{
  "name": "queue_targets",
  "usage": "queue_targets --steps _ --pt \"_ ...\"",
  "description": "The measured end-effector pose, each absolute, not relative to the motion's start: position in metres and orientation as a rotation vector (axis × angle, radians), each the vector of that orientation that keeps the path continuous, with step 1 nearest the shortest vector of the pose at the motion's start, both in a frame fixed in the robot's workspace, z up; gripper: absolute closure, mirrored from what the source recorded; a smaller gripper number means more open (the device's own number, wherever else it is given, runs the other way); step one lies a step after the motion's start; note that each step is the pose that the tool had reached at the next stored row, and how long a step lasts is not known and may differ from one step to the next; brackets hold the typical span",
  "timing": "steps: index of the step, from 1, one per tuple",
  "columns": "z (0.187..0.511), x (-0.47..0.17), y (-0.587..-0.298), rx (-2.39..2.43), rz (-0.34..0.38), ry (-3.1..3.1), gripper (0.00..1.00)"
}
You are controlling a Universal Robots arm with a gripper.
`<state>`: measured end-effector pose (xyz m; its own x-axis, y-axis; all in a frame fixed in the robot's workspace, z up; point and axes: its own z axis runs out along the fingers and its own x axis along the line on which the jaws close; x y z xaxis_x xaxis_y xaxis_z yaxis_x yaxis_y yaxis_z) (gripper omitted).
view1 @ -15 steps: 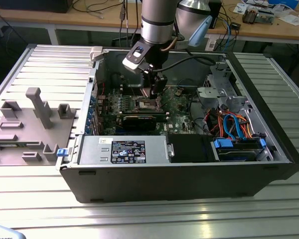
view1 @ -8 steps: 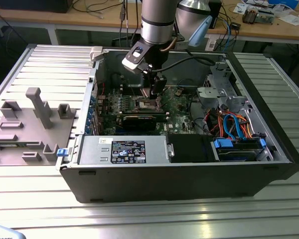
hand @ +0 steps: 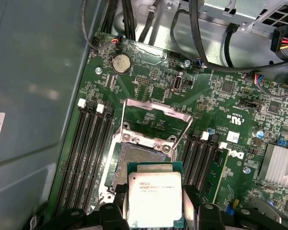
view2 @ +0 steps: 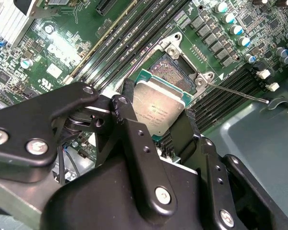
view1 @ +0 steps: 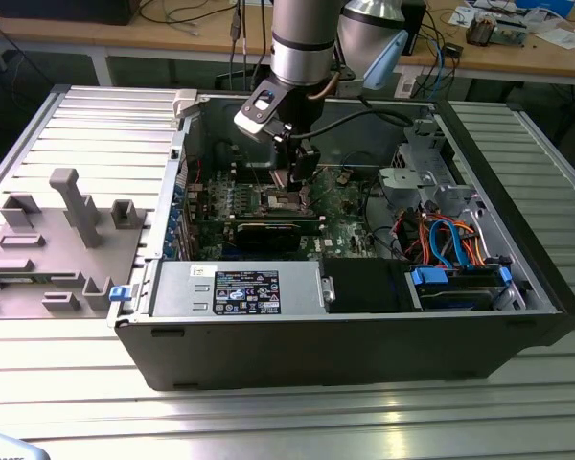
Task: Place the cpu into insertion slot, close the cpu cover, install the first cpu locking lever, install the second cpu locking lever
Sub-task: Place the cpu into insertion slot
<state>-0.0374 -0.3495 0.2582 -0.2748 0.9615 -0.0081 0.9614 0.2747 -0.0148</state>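
Exterior view first: my arm (view1: 302, 48) reaches down into the open computer case (view1: 364, 355), which lies on its side on the bench (view1: 268, 422). Its tip is low over the green board (view1: 343, 206) in the middle of the frame. A grey holder block (view1: 72, 206) sits on the bench at the left, well apart.

Second wrist view next: my fingers (view2: 134, 139) hold the cpu (view2: 158, 108), one on each side edge. The chip is flat, shiny side up, in the middle of the frame. The insertion slot (view2: 175, 64) is just past it, dark and bare. A thin locking lever (view2: 235, 92) sticks out loose at the right.

First wrist view last: the cpu hangs at the bottom middle and covers the near edge of the slot. I think it is not sitting in yet. The cpu cover (hand: 156, 112) is flipped up on the far side, so the slot is open.

So I judge that I am on step one. The chip, the cover and both levers are all left to do.

Long memory slots (hand: 86, 153) run close on both sides. Black cables (hand: 206, 43) hang at the top, and a silver heat sink (hand: 281, 165) sits at the right. None of these block the slot.
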Motion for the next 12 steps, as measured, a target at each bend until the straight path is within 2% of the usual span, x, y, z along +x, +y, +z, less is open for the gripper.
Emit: queue_targets --steps 12 --pt "0.2551 -0.0374 -0.3462 -1.931 0.026 -2.474 0.45"
